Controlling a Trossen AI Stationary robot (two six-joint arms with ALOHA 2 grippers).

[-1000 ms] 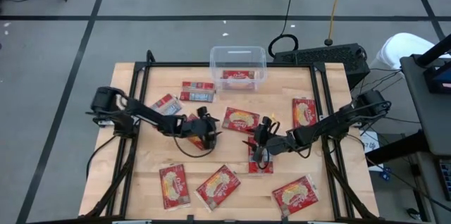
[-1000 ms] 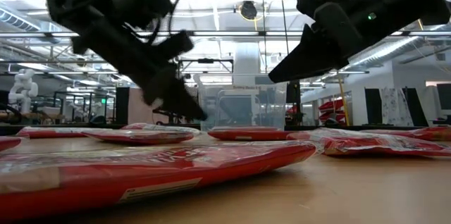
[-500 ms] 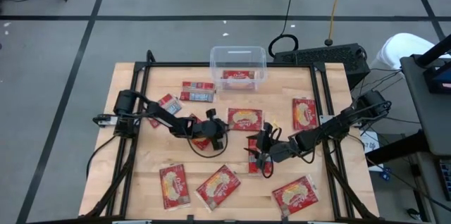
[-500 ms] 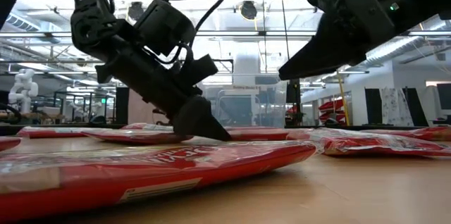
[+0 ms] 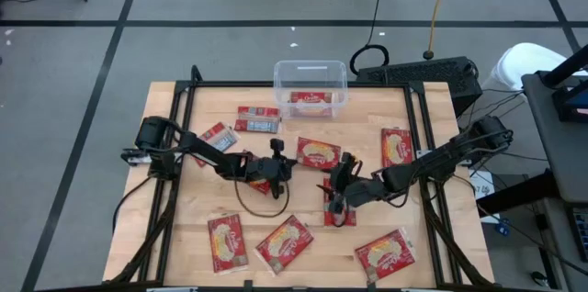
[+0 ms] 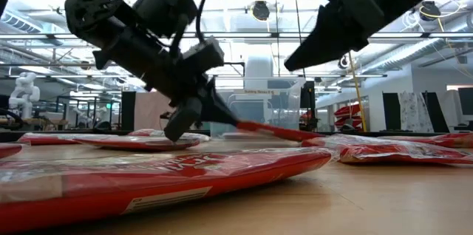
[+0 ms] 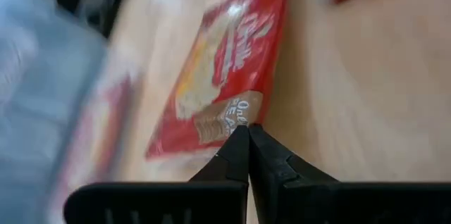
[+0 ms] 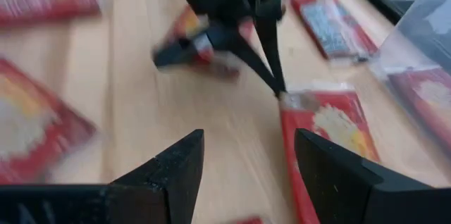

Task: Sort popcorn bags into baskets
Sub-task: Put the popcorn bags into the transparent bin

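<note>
Your left pincer (image 5: 284, 164) pinched the edge of a flat red-and-yellow popcorn packet (image 5: 319, 155) mid-surface, lifting that end, arm stretched low. Your right pincer (image 5: 338, 187) hovered spread just beside it, above another red packet (image 5: 341, 215). Behind stood the clear plastic tub (image 5: 310, 84), one packet inside.

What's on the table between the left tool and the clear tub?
In the high view, red packets lie between the left tool and the clear tub.
</note>
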